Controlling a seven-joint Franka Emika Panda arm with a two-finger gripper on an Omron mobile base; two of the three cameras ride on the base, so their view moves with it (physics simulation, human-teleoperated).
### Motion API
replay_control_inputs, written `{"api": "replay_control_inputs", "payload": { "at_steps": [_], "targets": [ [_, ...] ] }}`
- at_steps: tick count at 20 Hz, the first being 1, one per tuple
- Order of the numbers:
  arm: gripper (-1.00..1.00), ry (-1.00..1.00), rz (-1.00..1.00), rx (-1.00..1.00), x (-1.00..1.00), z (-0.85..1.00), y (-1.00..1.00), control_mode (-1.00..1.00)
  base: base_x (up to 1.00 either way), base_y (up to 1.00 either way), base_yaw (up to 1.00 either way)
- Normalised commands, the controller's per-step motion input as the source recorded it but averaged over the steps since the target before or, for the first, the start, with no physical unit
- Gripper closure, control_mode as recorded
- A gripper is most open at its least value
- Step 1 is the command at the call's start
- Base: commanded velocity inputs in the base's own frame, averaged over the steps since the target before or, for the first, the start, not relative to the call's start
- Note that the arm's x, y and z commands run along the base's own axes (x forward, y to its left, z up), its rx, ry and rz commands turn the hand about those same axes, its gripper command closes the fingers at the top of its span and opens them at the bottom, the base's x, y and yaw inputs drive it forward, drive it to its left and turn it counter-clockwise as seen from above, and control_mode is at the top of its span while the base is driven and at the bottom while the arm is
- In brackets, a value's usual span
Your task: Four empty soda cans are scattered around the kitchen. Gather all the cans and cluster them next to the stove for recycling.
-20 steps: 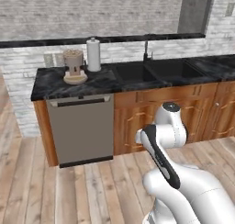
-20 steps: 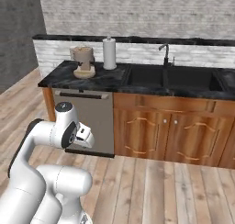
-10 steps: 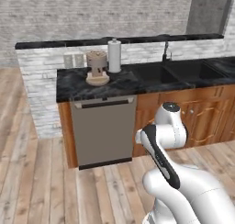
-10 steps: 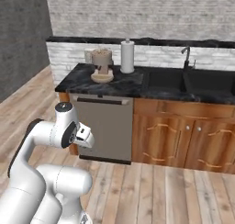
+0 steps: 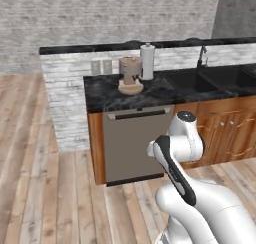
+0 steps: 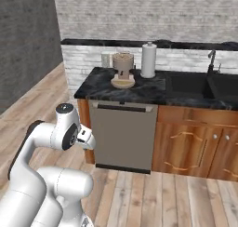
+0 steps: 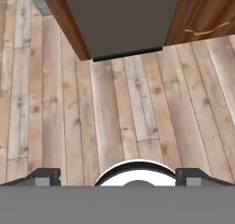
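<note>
Floorboards (image 7: 137,103) fill hand view; base views show counter (image 5: 165,90).

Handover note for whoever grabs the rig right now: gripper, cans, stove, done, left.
Gripper: jaws wide open, nothing held, pointed down at the wood plank floor before the grey dishwasher front.
Job's things: no soda cans or stove in view. The black marbled counter carries a tan coffee grinder and a white paper towel roll; the black sink is beside them.
Done: nothing that can be confirmed.
Left: find the cans and the stove, then cluster them.
</note>
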Motion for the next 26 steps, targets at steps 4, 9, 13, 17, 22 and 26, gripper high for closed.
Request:
{"api": "replay_control_inputs", "payload": {
  "at_steps": [4,9,13,17,22,26],
  "targets": [
    [-1.0,0.0,0.0,0.0,0.0,0.0,0.0,1.0,0.34,0.65,0.0],
    [-1.0,0.0,0.0,0.0,0.0,0.0,0.0,1.0,0.34,0.65,0.0],
    [-1.0,0.0,0.0,0.0,0.0,0.0,0.0,1.0,0.34,0.65,0.0],
    [-1.0,0.0,0.0,0.0,0.0,0.0,0.0,1.0,0.38,0.64,0.0],
    [-1.0,0.0,0.0,0.0,0.0,0.0,0.0,1.0,0.4,0.64,0.0],
    [-1.0,0.0,0.0,0.0,0.0,0.0,0.0,1.0,0.4,0.64,0.0]
  ]
}}
